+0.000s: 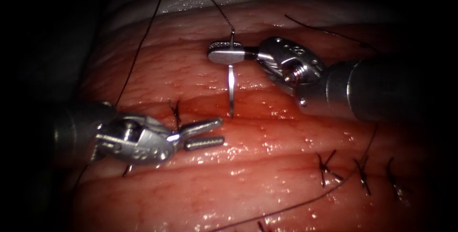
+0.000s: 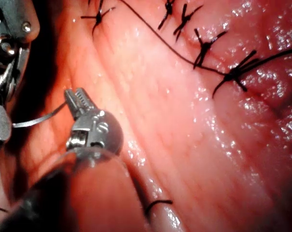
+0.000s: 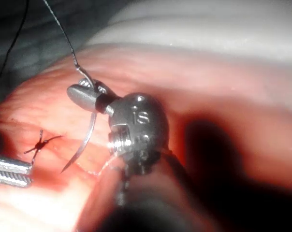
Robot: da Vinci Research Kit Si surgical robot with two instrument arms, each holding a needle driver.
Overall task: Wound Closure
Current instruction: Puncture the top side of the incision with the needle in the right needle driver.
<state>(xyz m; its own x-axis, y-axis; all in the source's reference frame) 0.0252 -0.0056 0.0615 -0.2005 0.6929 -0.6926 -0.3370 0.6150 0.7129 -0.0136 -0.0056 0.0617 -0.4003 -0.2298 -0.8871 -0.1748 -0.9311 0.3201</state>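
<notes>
The tissue [image 1: 267, 184] fills the bench scene as glistening pink-red folds, with the cut [image 1: 267, 117] running across it as a wet groove holding red fluid [image 1: 205, 105]. At far left, the left tool [image 1: 204, 133] lies low along the cut, jaws parted and holding nothing, just beside one tied stitch [image 1: 175, 112]. Near the middle, the right tool [image 1: 228, 53] is clamped on the needle [image 1: 231, 89] close to its thread end; the needle hangs tip-down, the point at the cut's upper edge, whether touching I cannot tell. The thread [image 1: 143, 41] trails up and away. Further right sit three more knots [image 1: 362, 172]. The open stretch between seems left to close.
</notes>
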